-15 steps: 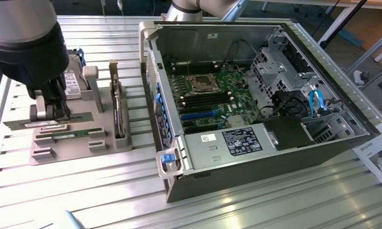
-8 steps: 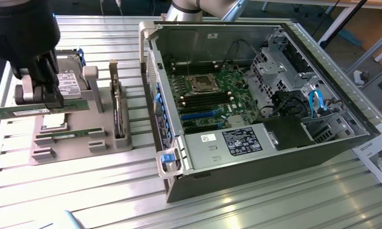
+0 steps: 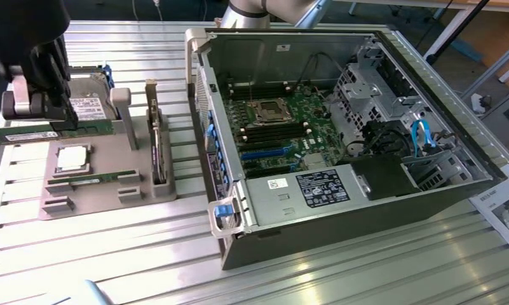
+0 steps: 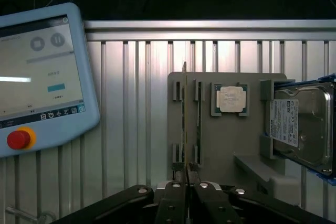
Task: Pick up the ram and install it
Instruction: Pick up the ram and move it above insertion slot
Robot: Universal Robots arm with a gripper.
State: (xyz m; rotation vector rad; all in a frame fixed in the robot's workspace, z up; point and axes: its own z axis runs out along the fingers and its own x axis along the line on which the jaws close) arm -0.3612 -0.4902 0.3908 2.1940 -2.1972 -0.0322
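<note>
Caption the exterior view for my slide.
Hand grips the ram over the grey parts tray, beside the open computer case.

The table is ribbed metal, the tray matt plastic, the ram circuit-board.

Counted 2x RAM: ram + spare ram. Also were 1 CPU, 1 HDD, 1 upright card, 1 parts holder, 1 PC case, 1 pendant.
</note>
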